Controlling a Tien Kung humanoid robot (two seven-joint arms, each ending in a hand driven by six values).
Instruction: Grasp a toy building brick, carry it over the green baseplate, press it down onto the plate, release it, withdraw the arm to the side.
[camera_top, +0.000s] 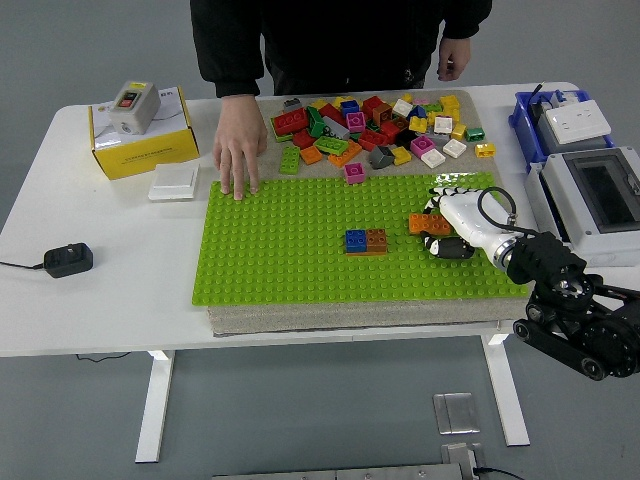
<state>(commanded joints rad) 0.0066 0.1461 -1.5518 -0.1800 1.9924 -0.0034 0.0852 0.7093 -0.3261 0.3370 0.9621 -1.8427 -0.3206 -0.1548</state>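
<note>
Right hand (446, 222) grips orange brick (424, 223) (no legible writing) over baseplate (300, 260)

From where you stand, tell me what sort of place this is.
Probably a robot test lab or workshop: a white table on grey floor, a green baseplate with a pile of toy bricks, and electrical enclosures alongside.
</note>
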